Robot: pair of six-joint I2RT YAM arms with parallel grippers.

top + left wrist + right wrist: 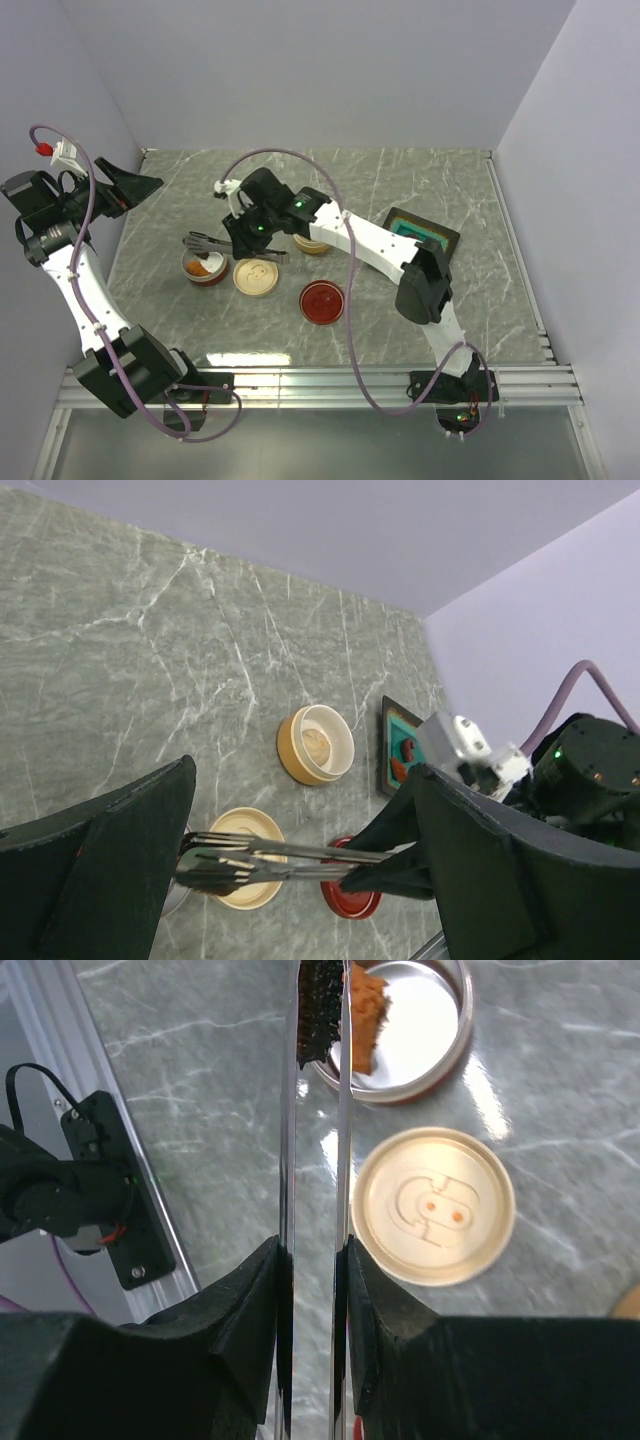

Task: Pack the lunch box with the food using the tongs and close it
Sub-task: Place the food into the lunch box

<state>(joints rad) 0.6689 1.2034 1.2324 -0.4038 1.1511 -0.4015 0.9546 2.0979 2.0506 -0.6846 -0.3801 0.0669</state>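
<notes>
**A:** so where are the long thin silver metal tongs [288, 1140]?

**B:** the right gripper [312, 1260] clamps them, arms squeezed nearly parallel. The tips sit over the round steel-lined container [455, 1030] with the orange food chunks [366, 1015]; can't tell if they pinch anything. The left gripper [133, 186] gapes wide, holding nothing.

Robot lab cell: plain lilac walls [300, 70], marble-look tabletop [400, 180], aluminium mounting rail [320, 385].
</notes>
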